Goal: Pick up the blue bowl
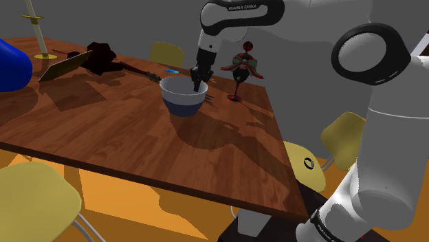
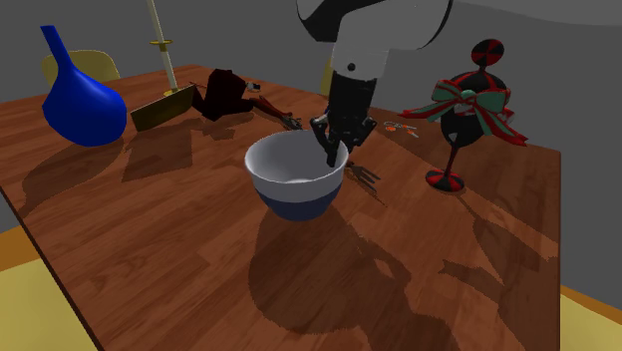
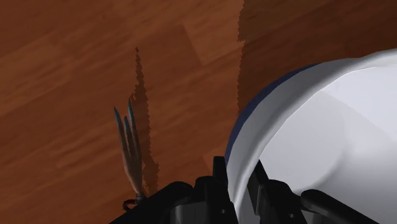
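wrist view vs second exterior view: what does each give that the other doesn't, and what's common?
Wrist view: the grasp up close, with the bowl rim clasped by the gripper, one finger outside and one inside.
Second exterior view: the arm coming down over the bowl, plus a blue vase, a goblet with a red-green bow and a dark red object elsewhere on the table.
Both: the bowl, white inside and blue outside, the gripper at its rim, the fork beside it, and the wood tabletop.
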